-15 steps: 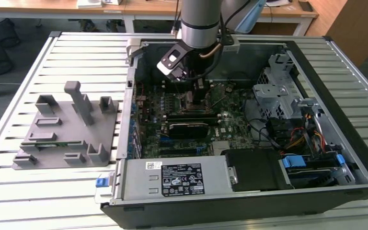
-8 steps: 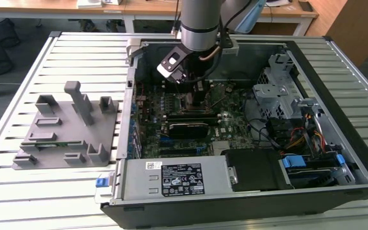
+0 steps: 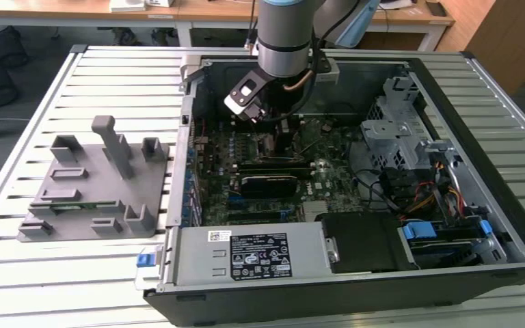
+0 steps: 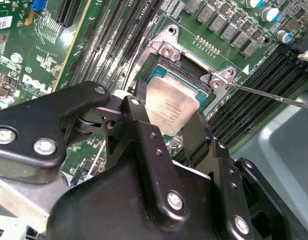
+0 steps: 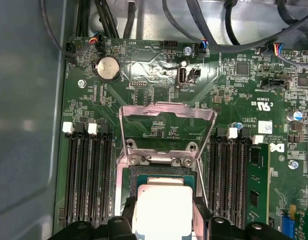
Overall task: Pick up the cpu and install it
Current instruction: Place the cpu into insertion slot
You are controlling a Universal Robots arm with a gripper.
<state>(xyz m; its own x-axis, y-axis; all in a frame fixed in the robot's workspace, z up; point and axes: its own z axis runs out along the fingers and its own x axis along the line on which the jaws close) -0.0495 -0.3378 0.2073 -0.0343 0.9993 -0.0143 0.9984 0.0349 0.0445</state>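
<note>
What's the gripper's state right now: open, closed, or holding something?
Gripper: closed, holding the cpu.

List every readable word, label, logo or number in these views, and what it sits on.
cpu lid: faint engraved lines, too small to read.
motherboard: a white silkscreen logo (a brand mark, not quoted) and component codes, too small to read.
power supply: a black-and-white label with dense print, too small to read.
barcode sticker on the same housing: unreadable.
Nothing can be quoted reliably.
</note>
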